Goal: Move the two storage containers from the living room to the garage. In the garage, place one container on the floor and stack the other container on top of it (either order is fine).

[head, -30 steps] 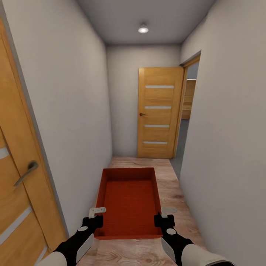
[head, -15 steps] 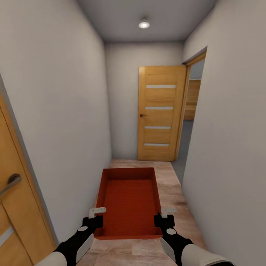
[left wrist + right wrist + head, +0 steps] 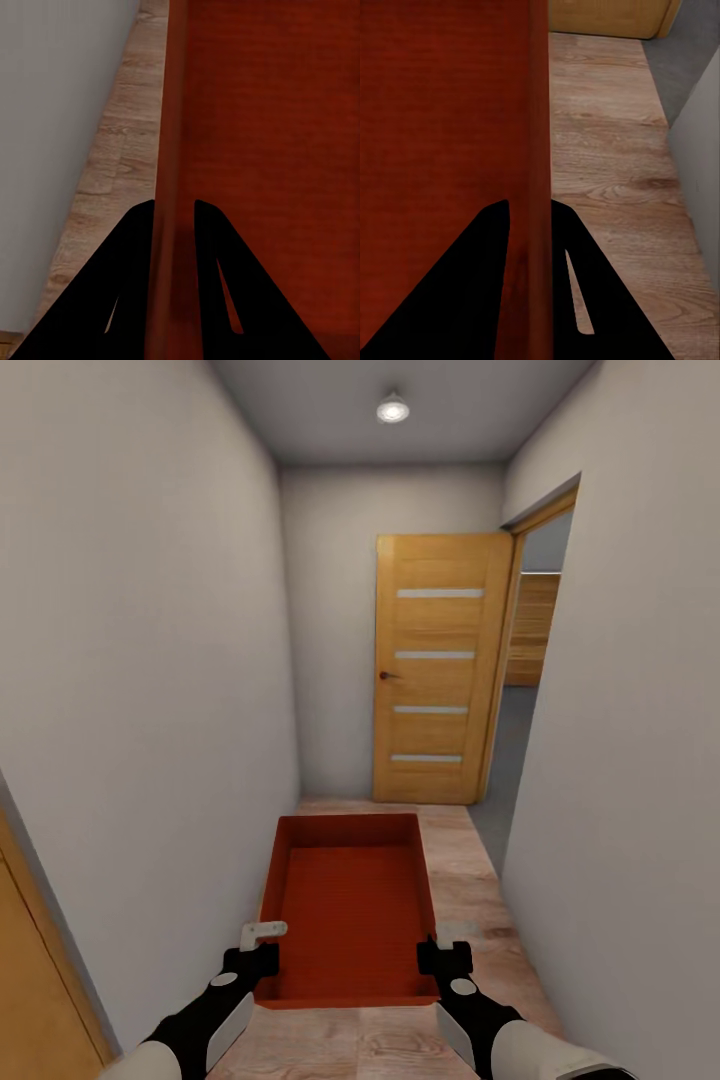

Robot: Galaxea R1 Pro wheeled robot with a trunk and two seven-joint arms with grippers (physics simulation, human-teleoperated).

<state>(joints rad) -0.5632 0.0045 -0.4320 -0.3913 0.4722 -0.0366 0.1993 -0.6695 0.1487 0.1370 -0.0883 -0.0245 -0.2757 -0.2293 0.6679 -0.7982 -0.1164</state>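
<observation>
Both end effectors clamp the container (image 3: 348,905) over hallway planks (image 3: 470,880).

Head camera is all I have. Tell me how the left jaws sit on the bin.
Observer: On the left gripper, the jaws straddle the side wall of the storage container, one finger inside and one outside.
Operator: Now report the right side.
Observer: The right gripper has the same hold: the opposite wall runs up between its jaws, which are closed onto it.
</observation>
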